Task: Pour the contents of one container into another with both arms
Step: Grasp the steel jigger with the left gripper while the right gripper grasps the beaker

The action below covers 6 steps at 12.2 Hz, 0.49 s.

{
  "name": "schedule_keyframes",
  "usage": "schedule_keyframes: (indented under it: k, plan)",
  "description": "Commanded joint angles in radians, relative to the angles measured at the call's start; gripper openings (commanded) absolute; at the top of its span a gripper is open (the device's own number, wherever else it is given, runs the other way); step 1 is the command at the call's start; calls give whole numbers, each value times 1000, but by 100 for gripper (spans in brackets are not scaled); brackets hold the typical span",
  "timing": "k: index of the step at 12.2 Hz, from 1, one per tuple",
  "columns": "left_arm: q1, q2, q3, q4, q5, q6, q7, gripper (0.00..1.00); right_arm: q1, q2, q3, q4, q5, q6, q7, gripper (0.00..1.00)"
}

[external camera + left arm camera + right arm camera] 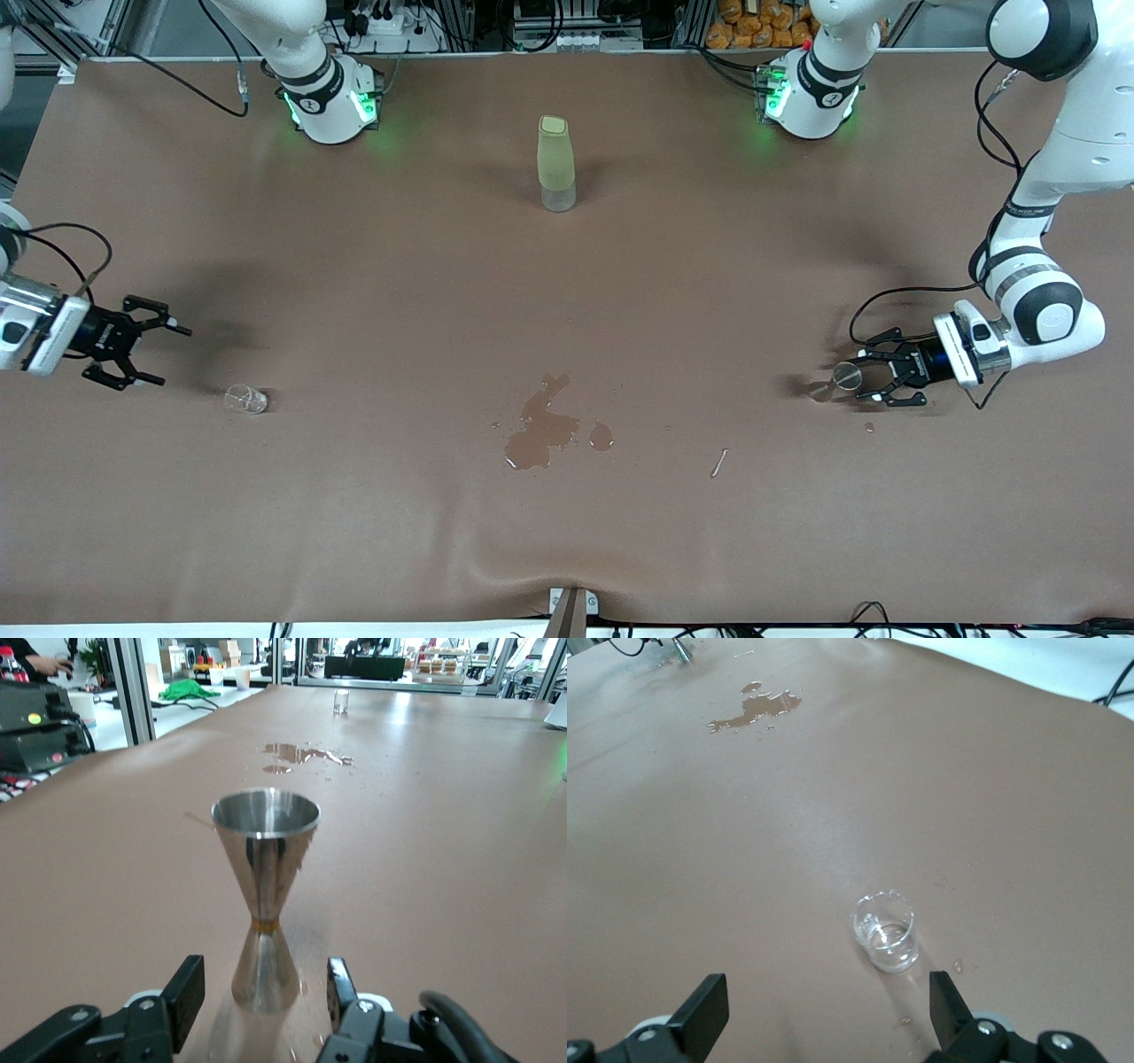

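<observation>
A steel hourglass-shaped jigger (266,895) stands upright on the brown table toward the left arm's end (846,378). My left gripper (266,1001) is low at the table and open, one finger on each side of the jigger's base without touching it (866,377). A small clear glass (884,935) stands toward the right arm's end (246,399). My right gripper (824,1010) is open just short of the glass, nothing between its fingers (173,356).
A pale green bottle (556,164) with a clear base stands at mid-table, nearer the robots' bases. A puddle of spilled liquid (540,430) lies on the table's brown cover (372,266) between glass and jigger, with a few drops (869,427) beside the jigger.
</observation>
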State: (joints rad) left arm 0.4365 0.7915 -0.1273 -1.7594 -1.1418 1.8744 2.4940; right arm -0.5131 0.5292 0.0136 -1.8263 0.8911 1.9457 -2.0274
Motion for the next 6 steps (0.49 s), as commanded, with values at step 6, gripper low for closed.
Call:
schedule_keyframes:
  k: [6]
  plan:
    - [-33,26,-15,14,-84,2,40,52,-41,165,17,36,232,2,-341,100]
